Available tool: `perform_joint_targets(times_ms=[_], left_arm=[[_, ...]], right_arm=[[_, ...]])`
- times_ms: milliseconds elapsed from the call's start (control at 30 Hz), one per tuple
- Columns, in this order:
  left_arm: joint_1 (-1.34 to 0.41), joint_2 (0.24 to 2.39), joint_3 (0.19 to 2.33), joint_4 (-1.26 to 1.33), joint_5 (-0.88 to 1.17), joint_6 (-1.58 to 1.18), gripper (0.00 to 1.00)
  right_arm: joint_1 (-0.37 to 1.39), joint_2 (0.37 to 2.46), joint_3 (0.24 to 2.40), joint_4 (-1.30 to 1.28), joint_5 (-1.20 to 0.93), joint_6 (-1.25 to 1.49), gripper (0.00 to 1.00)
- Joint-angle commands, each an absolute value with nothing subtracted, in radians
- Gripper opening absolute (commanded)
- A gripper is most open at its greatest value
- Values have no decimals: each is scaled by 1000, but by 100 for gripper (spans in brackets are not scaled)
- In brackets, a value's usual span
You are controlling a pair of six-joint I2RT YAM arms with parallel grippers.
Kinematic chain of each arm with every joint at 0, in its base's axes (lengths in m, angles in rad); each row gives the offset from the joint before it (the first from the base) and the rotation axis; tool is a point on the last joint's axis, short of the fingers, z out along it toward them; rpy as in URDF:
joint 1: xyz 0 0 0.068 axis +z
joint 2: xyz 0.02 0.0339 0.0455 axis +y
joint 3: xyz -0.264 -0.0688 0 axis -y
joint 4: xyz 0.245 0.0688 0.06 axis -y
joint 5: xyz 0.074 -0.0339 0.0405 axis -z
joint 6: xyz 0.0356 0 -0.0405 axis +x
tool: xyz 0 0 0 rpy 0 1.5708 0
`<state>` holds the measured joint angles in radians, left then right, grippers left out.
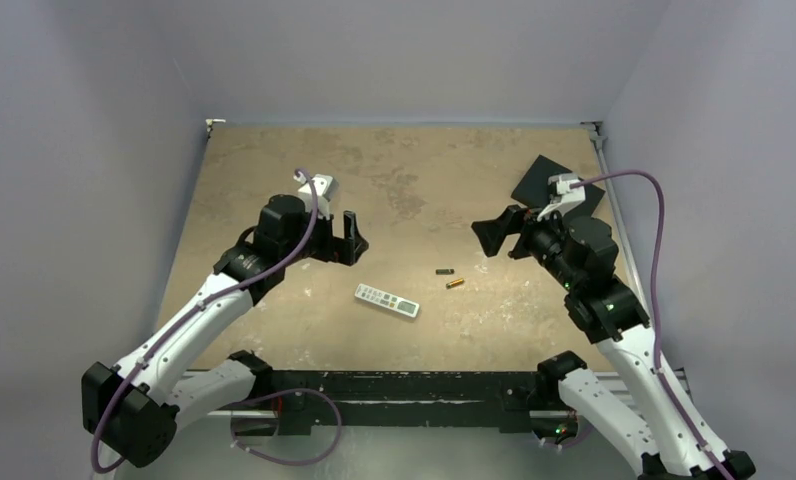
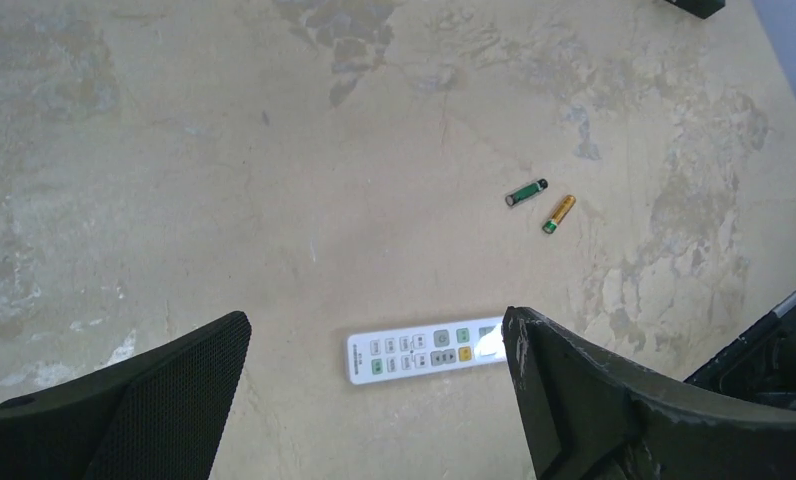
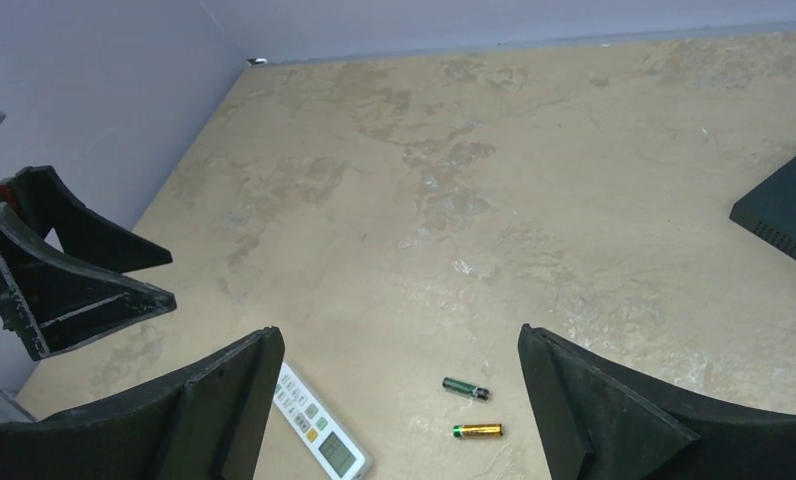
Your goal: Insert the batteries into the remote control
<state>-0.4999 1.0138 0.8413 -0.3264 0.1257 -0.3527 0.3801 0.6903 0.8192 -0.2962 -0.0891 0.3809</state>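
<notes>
Both arms hang above the table with their jaws spread wide and nothing in them. The remote lies flat between the two arms, buttons up, so the battery recess is presumably underneath. Its long axis runs roughly left to right, with the right end tipped a little toward the bases. It sits just on the near side of the left gripper and slightly to its right, so this arm looks the nearer one for it. The dark cell and the gold cell lie flat just beyond the remote's right end, close together but apart. They are nearer the right gripper, on its near-left side, and I'd expect that arm to go for them
</notes>
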Motion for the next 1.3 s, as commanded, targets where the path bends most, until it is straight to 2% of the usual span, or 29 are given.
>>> perform_joint_targets(times_ms=[0,233,433,567,867,1267], left_arm=[[-499,982,902,-380,74,-344,99],[-499,914,899,-413,-68,-333,99],[-482,854,872,-388,-203,-350,99],[-458,837,878,-418,-233,-362,99],[-437,843,891,-440,-248,-359,98],[-409,841,891,-438,-233,-360,98]], right_arm=[[382,670,865,-298,-115,356,99],[382,700,844,-278,-213,348,99],[390,770,856,-305,-163,279,99],[415,827,862,-299,-221,257,94],[670,1021,927,-358,-47,167,91],[848,1223,1005,-401,25,93,85]])
